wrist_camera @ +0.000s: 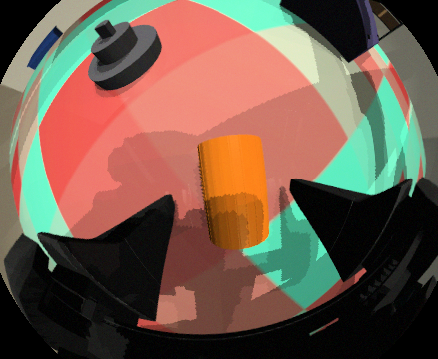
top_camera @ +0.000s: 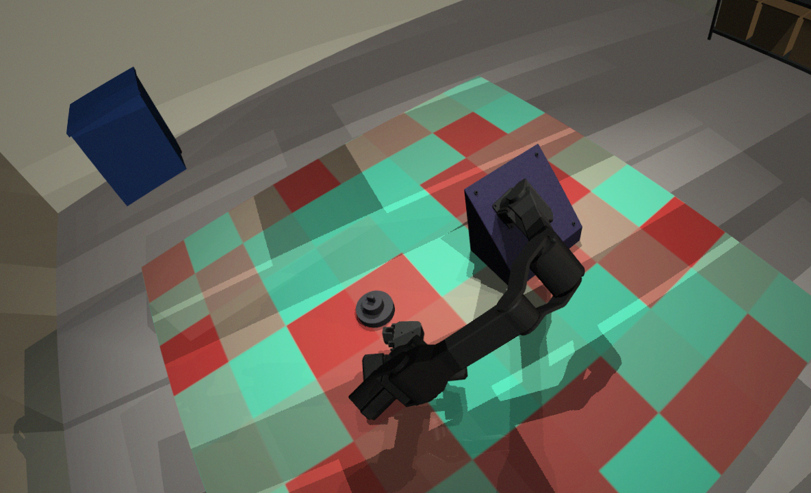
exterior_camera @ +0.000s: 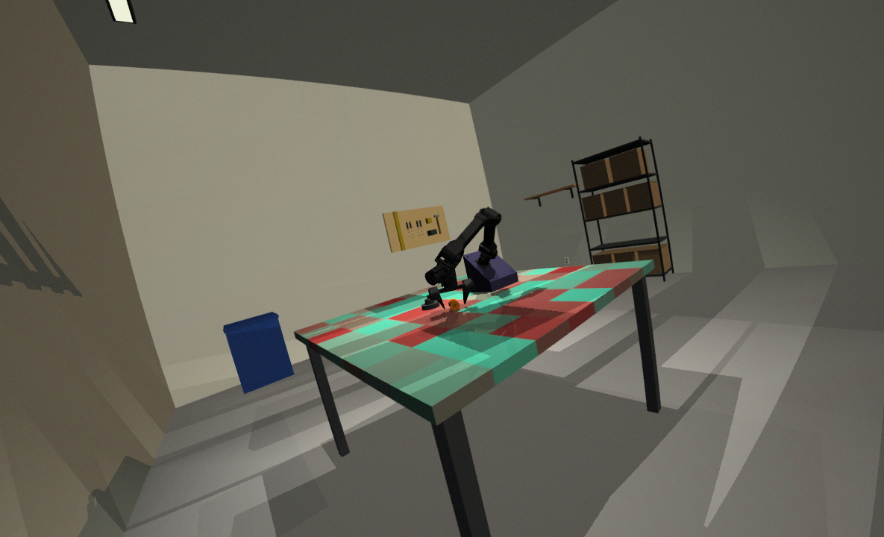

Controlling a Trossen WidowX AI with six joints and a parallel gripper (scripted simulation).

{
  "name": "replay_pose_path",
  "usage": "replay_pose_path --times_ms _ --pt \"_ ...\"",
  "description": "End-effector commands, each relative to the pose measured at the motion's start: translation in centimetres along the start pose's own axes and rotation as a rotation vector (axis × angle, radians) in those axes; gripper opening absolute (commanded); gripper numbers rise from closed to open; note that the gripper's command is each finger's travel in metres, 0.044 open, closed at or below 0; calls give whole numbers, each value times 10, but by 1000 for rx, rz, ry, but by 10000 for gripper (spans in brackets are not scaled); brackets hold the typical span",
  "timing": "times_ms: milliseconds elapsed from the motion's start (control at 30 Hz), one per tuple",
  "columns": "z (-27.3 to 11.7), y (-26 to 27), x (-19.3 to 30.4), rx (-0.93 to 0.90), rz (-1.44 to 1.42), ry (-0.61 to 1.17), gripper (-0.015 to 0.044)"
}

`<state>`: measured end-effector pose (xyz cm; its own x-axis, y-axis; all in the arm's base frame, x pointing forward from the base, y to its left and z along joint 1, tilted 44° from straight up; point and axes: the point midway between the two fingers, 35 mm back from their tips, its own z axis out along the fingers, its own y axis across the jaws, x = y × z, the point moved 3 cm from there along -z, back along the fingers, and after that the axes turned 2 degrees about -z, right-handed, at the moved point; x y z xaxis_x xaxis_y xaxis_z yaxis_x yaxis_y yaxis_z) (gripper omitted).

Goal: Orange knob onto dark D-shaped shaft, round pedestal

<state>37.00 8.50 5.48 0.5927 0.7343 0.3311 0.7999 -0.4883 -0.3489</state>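
The orange knob lies on its side on the table. In the top view it is hidden by the arm. My gripper is open and low over the knob, with one fingertip on either side of it and a gap on both sides in the wrist view. The round dark pedestal stands beside the gripper, at the upper left of the wrist view. Its shaft points up and is bare. The knob's hole is not visible in the wrist view.
The purple wedge-shaped base carries the arm on the checkered table. A blue bin stands on the floor beyond the table. Shelving stands behind.
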Motion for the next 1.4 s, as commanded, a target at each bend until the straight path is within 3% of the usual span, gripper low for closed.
replay_pose_path --times_ms 0,167,500,800,967,1367 --pt "2 0 0 2 7 6 361" --pt "2 0 0 2 7 6 240" --pt "2 0 0 2 7 6 240" --pt "2 0 0 2 7 6 180" --pt "1 1 -1 1 5 14 180" --pt "-2 0 -19 -9 4 210 180"
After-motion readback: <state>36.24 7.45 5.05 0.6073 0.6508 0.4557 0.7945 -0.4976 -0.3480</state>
